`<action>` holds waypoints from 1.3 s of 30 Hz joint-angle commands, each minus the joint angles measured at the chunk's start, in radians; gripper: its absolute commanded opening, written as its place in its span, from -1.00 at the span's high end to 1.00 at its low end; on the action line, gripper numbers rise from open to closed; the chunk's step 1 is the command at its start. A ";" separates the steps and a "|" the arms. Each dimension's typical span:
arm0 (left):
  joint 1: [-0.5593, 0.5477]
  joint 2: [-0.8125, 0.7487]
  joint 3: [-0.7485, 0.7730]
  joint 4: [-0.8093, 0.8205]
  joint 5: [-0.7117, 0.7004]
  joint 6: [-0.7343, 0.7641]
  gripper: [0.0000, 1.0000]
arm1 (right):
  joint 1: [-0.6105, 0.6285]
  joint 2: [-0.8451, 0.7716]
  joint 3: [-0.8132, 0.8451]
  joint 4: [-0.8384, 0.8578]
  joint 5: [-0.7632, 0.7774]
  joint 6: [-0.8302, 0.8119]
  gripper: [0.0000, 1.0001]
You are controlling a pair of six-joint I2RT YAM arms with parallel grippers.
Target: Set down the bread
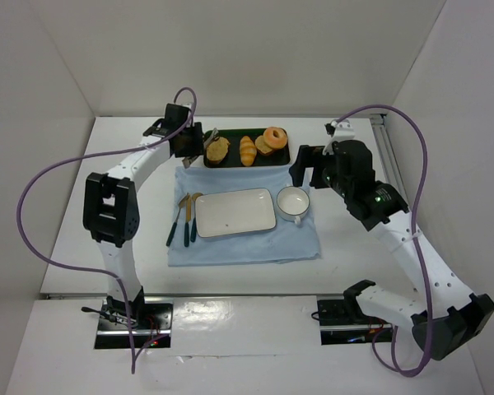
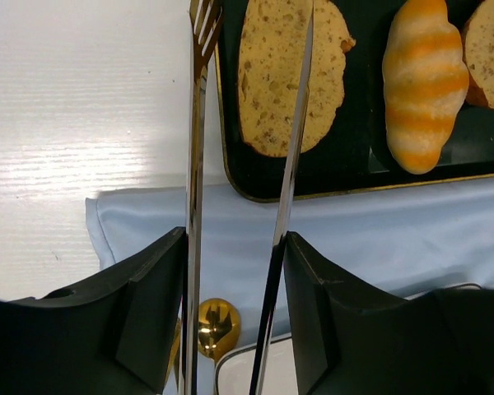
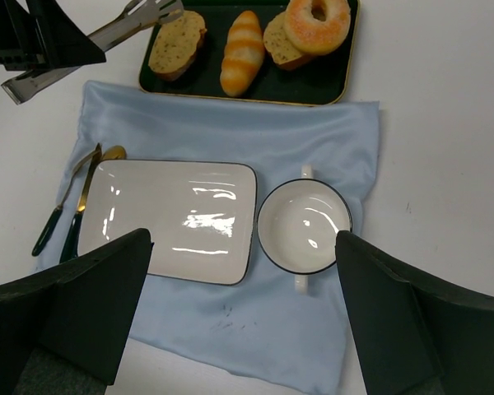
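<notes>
The bread [image 2: 272,82], a flat golden-brown slice, lies at the left end of the black tray [image 2: 354,156]; it also shows from above [image 1: 218,149] and in the right wrist view [image 3: 177,43]. My left gripper [image 2: 235,247] is shut on metal tongs [image 2: 193,164], one tong arm pressed against each finger. The tongs stand open: one arm crosses over the bread, the other runs outside the tray's left edge. My right gripper [image 3: 243,239] hangs open and empty above the blue cloth [image 3: 255,329], near the bowl [image 3: 304,226].
On the tray also lie a striped roll [image 1: 247,151] and a donut [image 1: 275,137] resting on another slice. A white rectangular plate [image 1: 235,212], a white bowl [image 1: 293,202] and cutlery [image 1: 181,218] lie on the blue cloth [image 1: 247,247]. White walls enclose the table.
</notes>
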State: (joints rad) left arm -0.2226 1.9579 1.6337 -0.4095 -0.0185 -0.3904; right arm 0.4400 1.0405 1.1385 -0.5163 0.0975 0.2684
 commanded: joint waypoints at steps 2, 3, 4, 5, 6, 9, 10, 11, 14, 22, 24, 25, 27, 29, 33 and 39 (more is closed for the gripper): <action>0.008 0.032 0.051 0.037 0.034 0.027 -0.22 | -0.018 0.016 0.000 0.065 -0.018 -0.003 -0.99; 0.008 0.032 0.051 0.037 0.034 0.036 -0.22 | -0.018 0.016 0.000 0.065 -0.018 -0.003 -0.99; 0.008 0.032 0.060 0.037 0.043 0.036 -0.22 | -0.018 0.016 0.000 0.065 -0.028 -0.003 -0.99; 0.008 0.042 0.060 0.037 0.055 0.036 -0.22 | -0.027 0.026 0.009 0.065 -0.028 0.008 -0.99; 0.008 0.042 0.060 0.028 0.055 0.036 -0.22 | -0.027 0.026 0.009 0.065 -0.028 0.008 -0.99; 0.008 0.062 0.087 0.005 0.080 0.045 -0.22 | -0.027 0.036 0.009 0.076 -0.038 0.017 -0.99; 0.008 0.062 0.097 0.005 0.080 0.054 -0.22 | -0.027 0.036 0.009 0.085 -0.038 0.017 -0.99; 0.017 0.071 0.109 -0.015 0.080 0.054 -0.22 | -0.027 0.036 0.009 0.085 -0.038 0.017 -0.99; 0.017 0.093 0.136 -0.044 0.080 0.064 -0.22 | -0.037 0.036 0.009 0.094 -0.048 0.028 -0.99; 0.026 0.113 0.175 -0.094 0.098 0.073 -0.07 | -0.037 0.046 0.018 0.094 -0.058 0.028 -0.99; 0.026 0.124 0.184 -0.109 0.098 0.082 -0.07 | -0.037 0.046 0.027 0.094 -0.058 0.028 -0.99; 0.026 0.124 0.184 -0.109 0.098 0.082 -0.07 | -0.037 0.046 0.027 0.094 -0.058 0.028 -0.99; 0.026 0.124 0.184 -0.133 0.089 0.082 -0.09 | -0.037 0.046 0.027 0.094 -0.058 0.028 -0.99; 0.026 0.133 0.184 -0.143 0.089 0.082 -0.12 | -0.037 0.046 0.027 0.094 -0.058 0.037 -0.99; 0.035 0.133 0.184 -0.167 0.089 0.082 -0.12 | -0.037 0.055 0.027 0.094 -0.067 0.037 -0.99; 0.045 0.122 0.184 -0.176 0.149 0.091 -0.15 | -0.037 0.064 0.027 0.105 -0.076 0.046 -0.99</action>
State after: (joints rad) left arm -0.1883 2.0808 1.7767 -0.5697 0.0845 -0.3248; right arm 0.4114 1.0992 1.1385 -0.4618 0.0334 0.3069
